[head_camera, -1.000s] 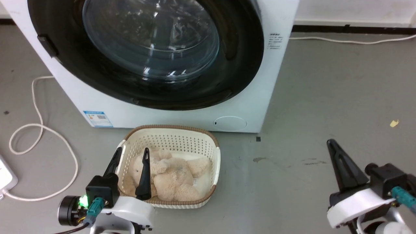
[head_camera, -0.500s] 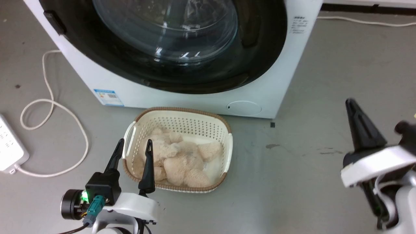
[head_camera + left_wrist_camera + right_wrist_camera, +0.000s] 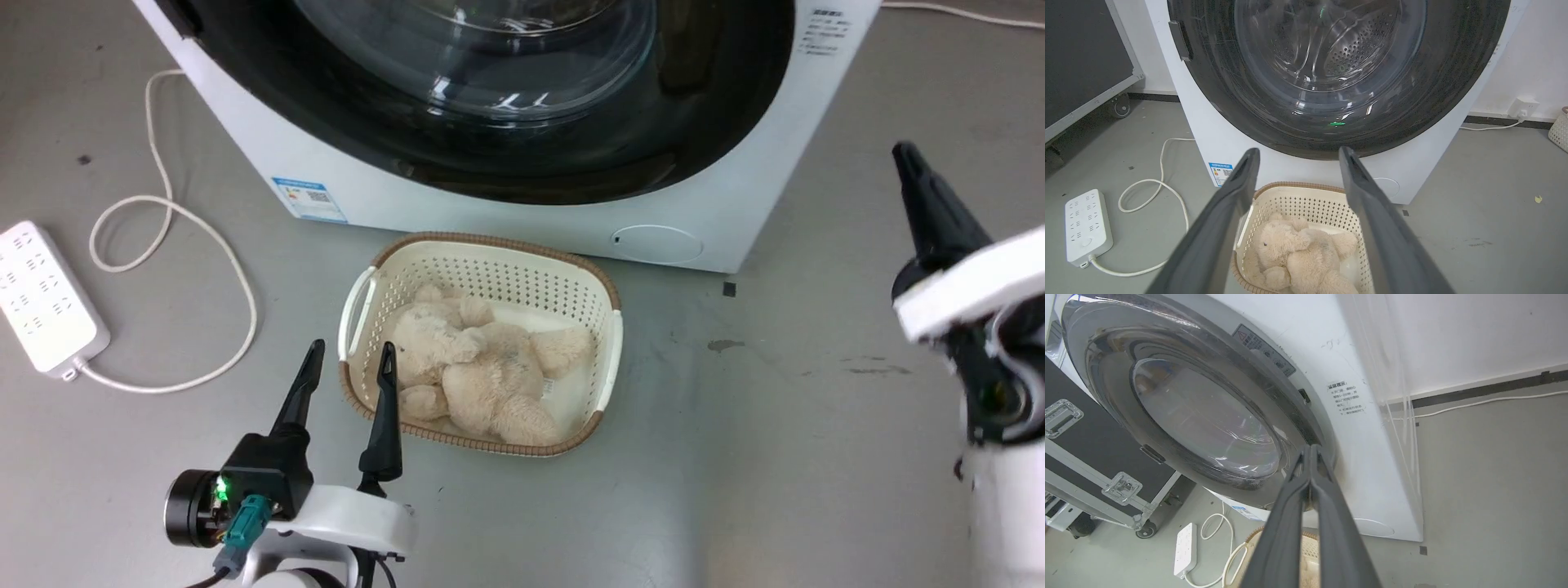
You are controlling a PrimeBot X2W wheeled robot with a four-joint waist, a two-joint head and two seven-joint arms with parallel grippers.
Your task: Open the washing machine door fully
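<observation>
In the head view, the washing machine (image 3: 735, 212) is standing on the grey floor (image 3: 775, 457) at the top of the picture. Its door (image 3: 457, 155) is standing slightly ajar, its round face turned toward the robot and tilted slightly to the right. A blue label (image 3: 309, 198) is sitting at the machine's lower left corner, and a block of dark print (image 3: 824, 33) is showing near the right edge; both are too small to read. A basket (image 3: 608, 359) holding a plush toy (image 3: 482, 376) is resting just in front of the machine. The left gripper (image 3: 351, 349) is hovering at the basket's near left rim with its fingers spread and nothing between them. The right gripper (image 3: 906, 155) is hanging well off to the right.

In the left wrist view, the left gripper (image 3: 1298, 152) is pointing at the bottom of the door (image 3: 1453, 81), its fingers parted above the basket (image 3: 1298, 204). The drum's holes are showing through the glass. A power strip (image 3: 1086, 224) is lying to the left.

In the right wrist view, the right gripper (image 3: 1310, 449) is pointing at the door's (image 3: 1200, 412) right rim with its fingers pressed together on nothing. The machine (image 3: 1372, 477) is carrying a sticker with a warning triangle (image 3: 1263, 345) and a printed panel (image 3: 1345, 398), neither readable.
</observation>
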